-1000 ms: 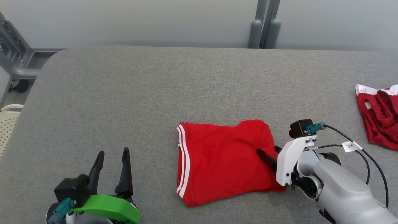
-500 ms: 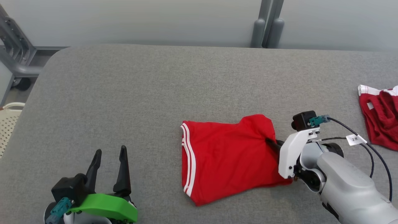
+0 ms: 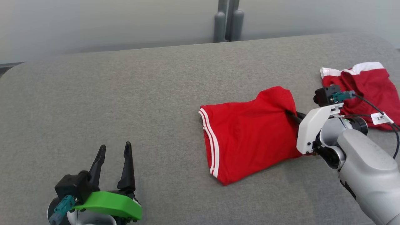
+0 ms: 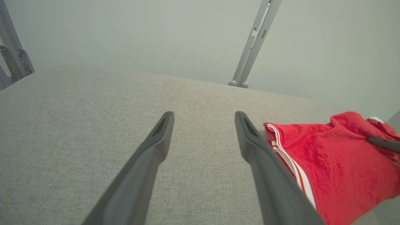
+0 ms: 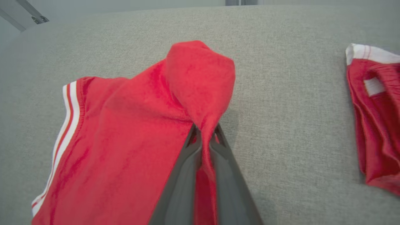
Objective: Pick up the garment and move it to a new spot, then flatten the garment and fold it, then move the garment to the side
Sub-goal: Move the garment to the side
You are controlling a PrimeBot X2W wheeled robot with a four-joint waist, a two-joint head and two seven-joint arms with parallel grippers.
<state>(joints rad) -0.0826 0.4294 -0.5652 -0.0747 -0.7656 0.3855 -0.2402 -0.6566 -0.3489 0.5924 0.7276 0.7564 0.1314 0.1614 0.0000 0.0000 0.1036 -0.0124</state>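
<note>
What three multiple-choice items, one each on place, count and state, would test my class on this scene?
1. In the head view, where does the second garment lie from the held garment? A left; B right; C on top.
2. How many white stripes edge the held garment's hem? A two; B four; C none.
3. How is the right tool? A open above the cloth; B shut on the held garment; C shut on nothing.
Answers: 1 B, it lies nearer the right edge. 2 A, two white lines run along the hem. 3 B, the right wrist view shows red cloth pinched between its fingers.
</note>
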